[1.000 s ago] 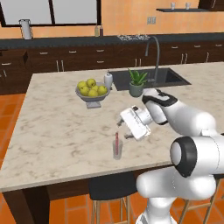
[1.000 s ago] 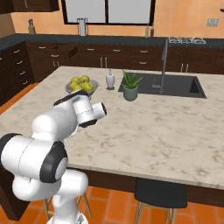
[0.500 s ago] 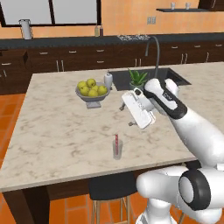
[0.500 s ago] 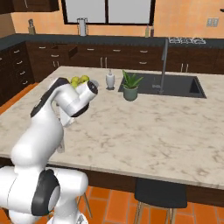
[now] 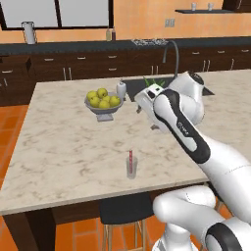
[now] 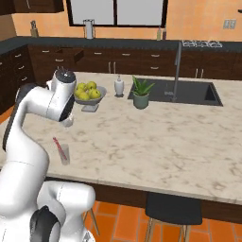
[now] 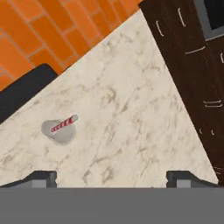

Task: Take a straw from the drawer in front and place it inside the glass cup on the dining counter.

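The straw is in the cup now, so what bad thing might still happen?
1. The glass cup stands near the front edge of the dining counter; a bump from the big arm swinging past might push it off.
2. The straw leans on the rim, so a knock could tip it out.
3. The open gripper hangs above the cup and might hit it.

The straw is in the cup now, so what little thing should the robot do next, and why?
Probably just keep the arm up and away and stop. The straw already stands in the cup on the counter, leaning on its rim. The pincer is open, holds nothing and hangs well above the cup, so nothing seems left to do, and reaching back down might knock the cup over.
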Robot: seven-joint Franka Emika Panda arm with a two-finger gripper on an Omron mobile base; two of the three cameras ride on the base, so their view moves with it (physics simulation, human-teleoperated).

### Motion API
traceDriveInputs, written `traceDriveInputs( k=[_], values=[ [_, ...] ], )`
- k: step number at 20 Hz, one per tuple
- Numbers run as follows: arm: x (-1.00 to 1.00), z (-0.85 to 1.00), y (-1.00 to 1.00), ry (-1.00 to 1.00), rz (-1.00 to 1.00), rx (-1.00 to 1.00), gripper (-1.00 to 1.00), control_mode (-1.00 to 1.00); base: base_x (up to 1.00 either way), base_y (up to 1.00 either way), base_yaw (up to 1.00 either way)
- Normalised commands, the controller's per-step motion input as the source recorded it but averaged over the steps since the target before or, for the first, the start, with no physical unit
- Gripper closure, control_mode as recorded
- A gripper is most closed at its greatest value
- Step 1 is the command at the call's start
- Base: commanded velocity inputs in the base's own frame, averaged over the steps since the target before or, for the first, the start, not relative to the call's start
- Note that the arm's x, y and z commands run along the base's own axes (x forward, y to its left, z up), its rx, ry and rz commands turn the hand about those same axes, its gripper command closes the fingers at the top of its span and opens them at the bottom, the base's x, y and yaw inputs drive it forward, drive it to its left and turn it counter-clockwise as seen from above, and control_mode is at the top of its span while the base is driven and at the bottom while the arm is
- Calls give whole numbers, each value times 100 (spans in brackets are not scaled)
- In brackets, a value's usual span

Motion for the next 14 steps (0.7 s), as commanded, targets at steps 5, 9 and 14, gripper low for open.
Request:
traceDriveInputs(
  k=[5,9,14],
  values=[
    [-32,56,-46,-8,0,-21,-100,-100,0,0,0],
    [-55,35,-54,-9,-2,-25,-100,-100,0,0,0],
    [-74,18,-53,-11,-4,-19,-100,-100,0,0,0]
  ],
)
